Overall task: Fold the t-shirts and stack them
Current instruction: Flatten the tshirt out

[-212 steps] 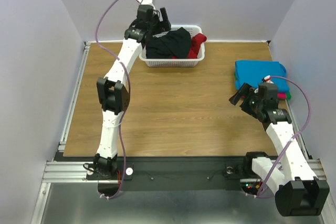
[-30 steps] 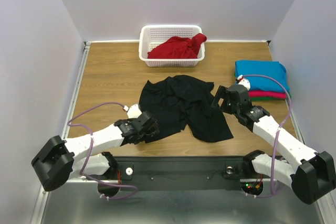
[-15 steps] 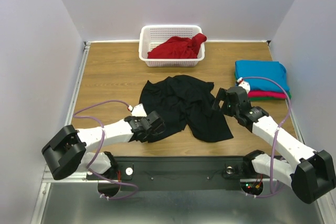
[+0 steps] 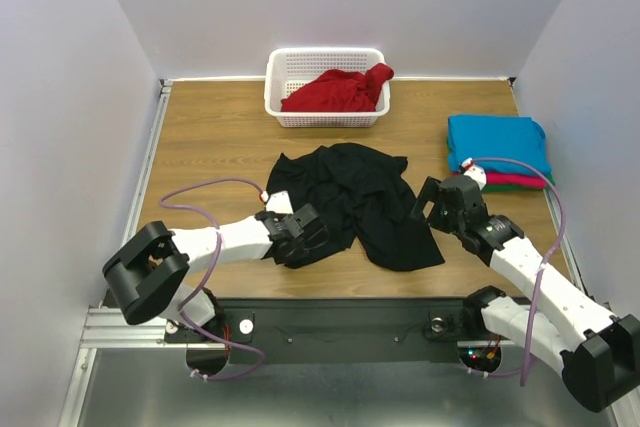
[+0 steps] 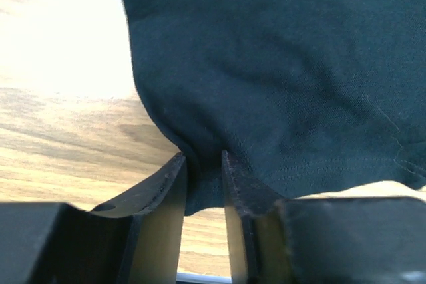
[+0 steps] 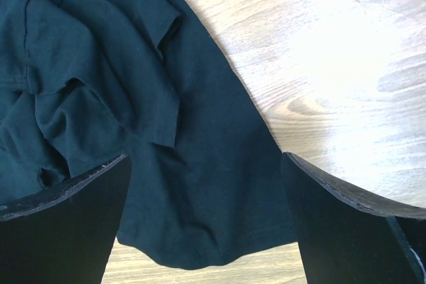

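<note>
A crumpled black t-shirt (image 4: 355,197) lies spread across the middle of the table. My left gripper (image 4: 300,237) is at its near-left hem. In the left wrist view the left gripper (image 5: 203,164) is shut on a fold of the black t-shirt (image 5: 279,64). My right gripper (image 4: 425,205) hovers at the shirt's right edge. In the right wrist view the right gripper (image 6: 206,157) stands wide open over the hem of the black t-shirt (image 6: 100,64), holding nothing. A red t-shirt (image 4: 340,90) lies in the basket. Folded turquoise (image 4: 497,142), pink-red (image 4: 510,180) and green (image 4: 535,185) t-shirts are stacked at the right.
The white lattice basket (image 4: 275,97) stands at the back centre of the wooden table (image 4: 210,147). Metal rails run along the table's left and near edges. White walls close in the left, back and right sides.
My left gripper slid right to the black shirt's near-left hem and closed on the cloth. My right gripper drew slightly nearer and to the right, staying open.
</note>
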Action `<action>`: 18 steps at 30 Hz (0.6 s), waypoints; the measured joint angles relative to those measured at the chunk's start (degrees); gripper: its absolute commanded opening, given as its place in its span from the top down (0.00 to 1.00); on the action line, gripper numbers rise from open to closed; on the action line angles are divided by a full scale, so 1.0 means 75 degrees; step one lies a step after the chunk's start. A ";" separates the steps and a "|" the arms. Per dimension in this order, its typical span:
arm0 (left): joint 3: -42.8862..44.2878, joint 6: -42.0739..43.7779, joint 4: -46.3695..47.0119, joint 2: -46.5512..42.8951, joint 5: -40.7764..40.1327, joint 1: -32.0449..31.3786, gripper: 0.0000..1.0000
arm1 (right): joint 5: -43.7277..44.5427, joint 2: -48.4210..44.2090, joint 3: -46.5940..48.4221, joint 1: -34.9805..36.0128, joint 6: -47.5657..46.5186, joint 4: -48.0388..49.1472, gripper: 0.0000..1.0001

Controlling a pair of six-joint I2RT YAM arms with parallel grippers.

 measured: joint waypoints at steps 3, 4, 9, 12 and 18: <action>0.0207 0.0181 -0.0079 0.0280 -0.0070 -0.0003 1.00 | 0.0006 -0.0052 -0.0003 0.0000 0.0017 -0.0090 0.00; 0.0338 0.0242 -0.0122 0.0408 -0.0096 -0.0003 1.00 | 0.0012 -0.0055 -0.0009 0.0000 0.0017 -0.0099 0.00; 0.0772 0.0466 -0.0326 0.0851 -0.0189 -0.0058 1.00 | 0.0050 -0.0061 -0.0093 0.0000 0.0015 -0.0152 0.00; 0.0764 0.0510 -0.0300 0.0799 -0.0184 -0.0099 1.00 | -0.0038 -0.0061 -0.0102 0.0000 0.0064 -0.0268 0.00; 0.0411 0.0513 -0.0006 0.0152 0.0026 -0.0210 1.00 | -0.0230 0.0038 -0.0099 0.0000 0.0764 -0.1081 0.00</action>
